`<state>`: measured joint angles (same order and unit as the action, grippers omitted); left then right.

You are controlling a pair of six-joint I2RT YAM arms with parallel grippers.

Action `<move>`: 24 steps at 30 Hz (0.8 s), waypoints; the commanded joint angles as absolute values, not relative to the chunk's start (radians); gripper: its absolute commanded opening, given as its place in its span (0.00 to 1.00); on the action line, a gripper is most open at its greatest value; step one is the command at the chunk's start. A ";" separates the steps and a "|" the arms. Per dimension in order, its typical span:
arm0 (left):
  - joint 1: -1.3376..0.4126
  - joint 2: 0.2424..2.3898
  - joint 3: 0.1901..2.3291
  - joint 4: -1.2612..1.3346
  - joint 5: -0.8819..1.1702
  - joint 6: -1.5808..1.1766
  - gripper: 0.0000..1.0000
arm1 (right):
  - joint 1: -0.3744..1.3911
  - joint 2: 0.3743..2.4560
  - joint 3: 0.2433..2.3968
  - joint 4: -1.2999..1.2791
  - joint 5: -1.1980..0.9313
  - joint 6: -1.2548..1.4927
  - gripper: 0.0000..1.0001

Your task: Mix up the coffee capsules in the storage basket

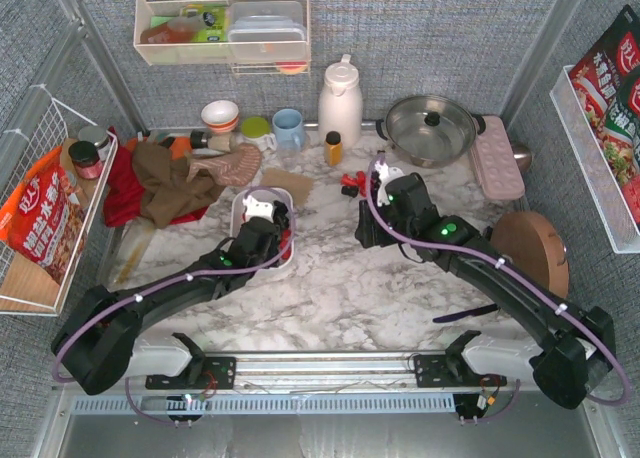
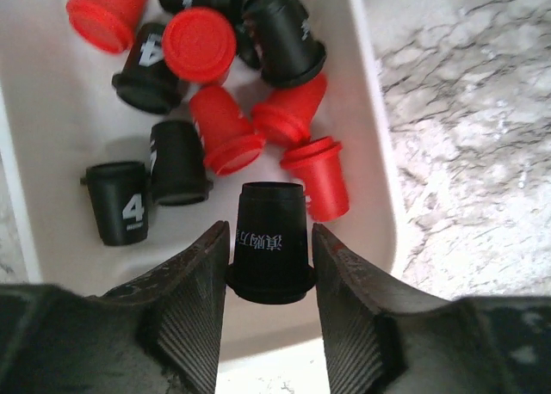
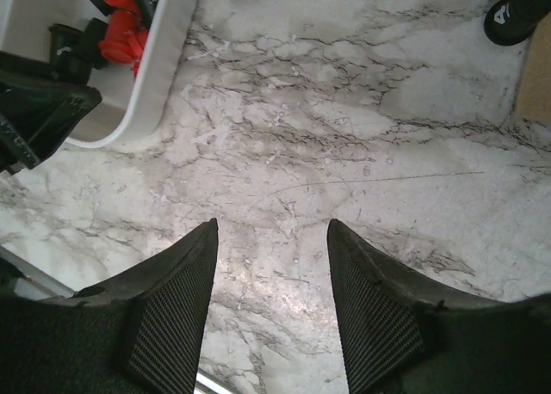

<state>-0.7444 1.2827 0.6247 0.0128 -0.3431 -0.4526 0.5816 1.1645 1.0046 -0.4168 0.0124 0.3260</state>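
White plastic, shallow and round-cornered, the storage basket (image 2: 374,153) sits on a grey-veined marble tabletop (image 2: 465,136), left of centre in the overhead view. Inside it lie small tapered coffee capsules (image 2: 224,127), bright red and matte black, tumbled loosely together, some on their sides and some showing their flat ends. The left gripper (image 2: 269,235) hangs over the near end of the basket with its ribbed black fingers (image 2: 194,299) pinching one black capsule (image 2: 272,261) by its sides, wide flanged rim toward the camera and white lettering on its body. The right gripper (image 3: 271,226) hovers above bare marble just right of the basket, its fingers spread with nothing between them. The main risk is the hold itself: the pod is smooth and tapered, gripped only along two narrow lines, so it may well slide or pop out of the pinch if the arm swings or tilts. It also hangs close to the basket's near right wall, so a release here could bounce it off the raised rim and onto the table. The basket looks light and unanchored, and a finger dragged through the heap could shove the whole tray or flick neighbouring pods over the edge. With the right arm so near, a sideways sweep by either arm could bring the two together
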 commanded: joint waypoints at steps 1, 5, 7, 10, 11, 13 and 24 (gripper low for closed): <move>-0.745 1.269 0.596 -0.036 -0.403 -0.529 0.59 | 0.579 1.202 1.003 -0.396 0.058 0.295 0.59; -0.744 1.256 0.578 0.026 -0.421 -0.540 0.71 | 0.558 1.260 1.009 -0.368 0.096 0.278 0.63; -0.745 1.256 0.581 0.055 -0.427 -0.535 0.77 | 0.538 1.294 1.019 -0.342 0.108 0.272 0.65; -0.745 1.252 0.592 0.097 -0.430 -0.512 0.81 | 0.496 1.350 1.041 -0.309 0.121 0.272 0.67; -0.744 1.249 0.595 0.110 -0.430 -0.500 0.83 | 0.482 1.370 1.048 -0.292 0.132 0.270 0.67; -0.744 1.235 0.598 0.135 -0.443 -0.483 0.88 | 0.450 1.408 1.057 -0.260 0.154 0.270 0.68; -0.742 1.148 0.591 0.269 -0.490 -0.404 0.99 | 0.302 1.723 1.236 -0.226 0.112 0.262 0.66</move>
